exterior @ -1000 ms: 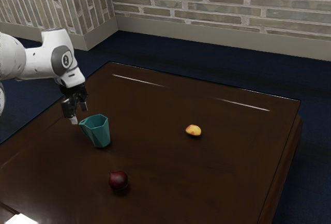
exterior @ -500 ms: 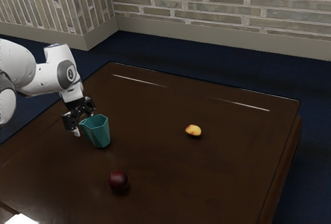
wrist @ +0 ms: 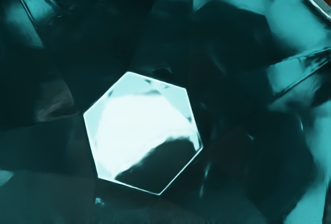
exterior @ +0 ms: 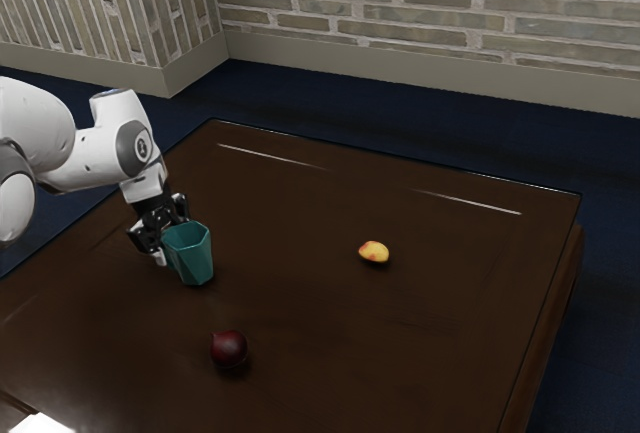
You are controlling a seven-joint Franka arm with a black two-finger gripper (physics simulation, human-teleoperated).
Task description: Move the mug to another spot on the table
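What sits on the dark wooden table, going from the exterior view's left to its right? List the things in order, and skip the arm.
teal faceted mug → dark red round fruit → small yellow-and-red fruit

Dark brown wooden table (exterior: 330, 333) on which three things are set.
A teal mug (exterior: 190, 253) is stood upright at 9 o'clock from the table's middle. A dark red fruit (exterior: 229, 348) is seen at the mug's 5 o'clock, and a yellow-red fruit (exterior: 374, 251), well apart, at its 3 o'clock.
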